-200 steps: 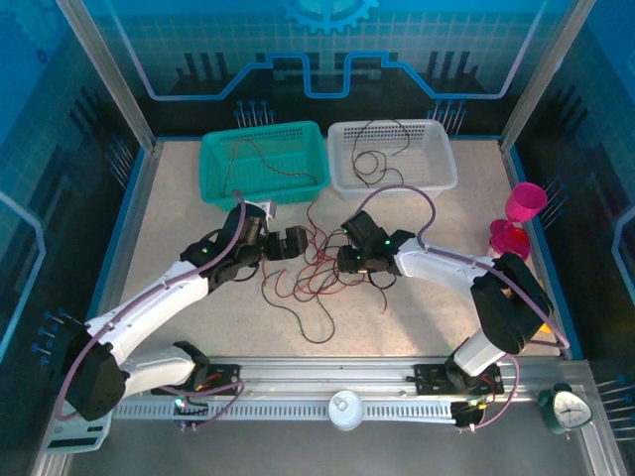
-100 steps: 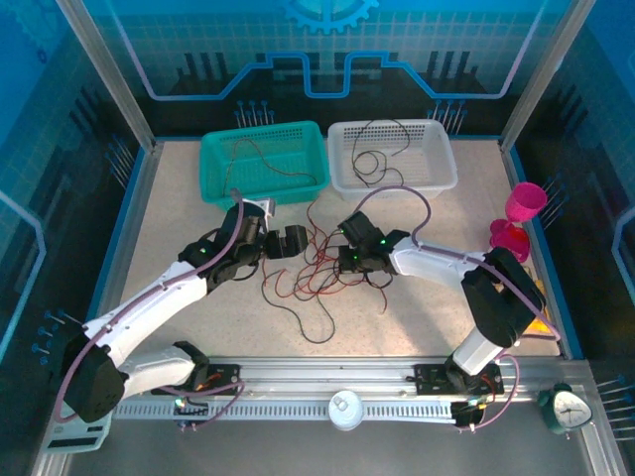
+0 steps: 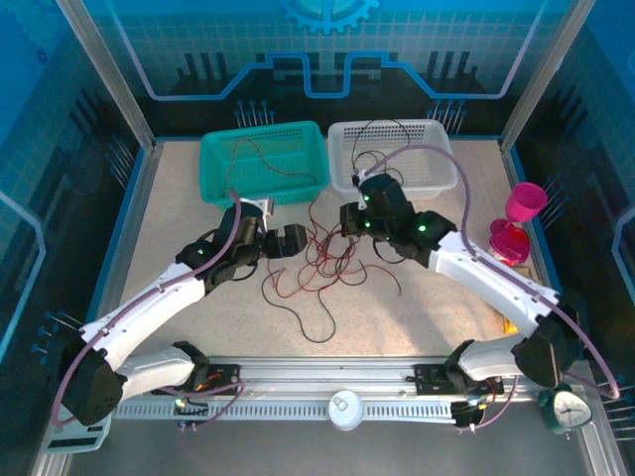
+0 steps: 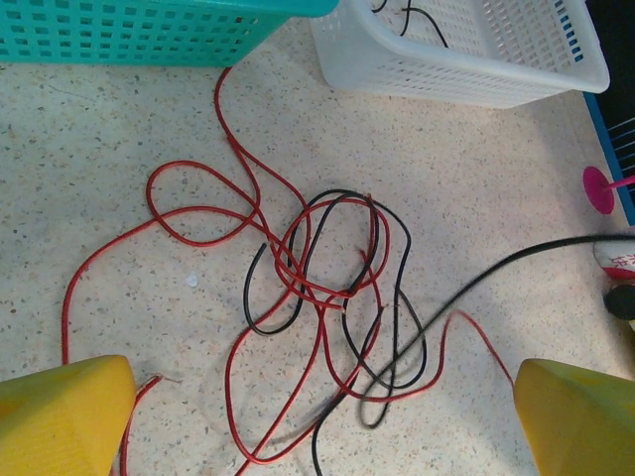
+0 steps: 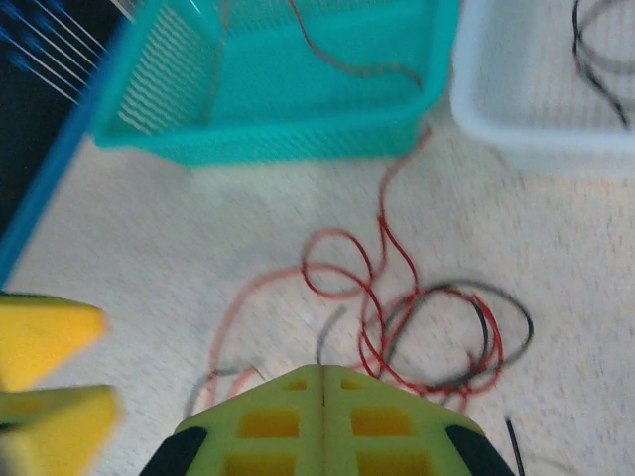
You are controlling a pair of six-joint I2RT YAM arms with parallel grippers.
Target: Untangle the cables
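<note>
Separating stage in hand: the cables (image 3: 316, 270) lie knotted mid-table (image 3: 169, 228), just short of the white basket (image 3: 397, 180) at the far edge. My right pincer (image 3: 349, 220) is fully closed; a black strand rises toward it, but I cannot confirm the grip. My left pincer (image 3: 295, 240) gapes wide, empty. Next move, in my judgement: draw that strand clear. No legible writing.

The left arm (image 3: 149, 307) stretches low and nearly straight from its base, slanting forward and inward. The left gripper (image 3: 289, 241) at its end holds its jaws spread wide, the yellow fingers (image 4: 60, 416) far apart. The right arm (image 3: 491, 278) sweeps in from the right with its elbow far out. The right gripper (image 3: 349, 220) faces the left one, its jaws pressed together.
</note>
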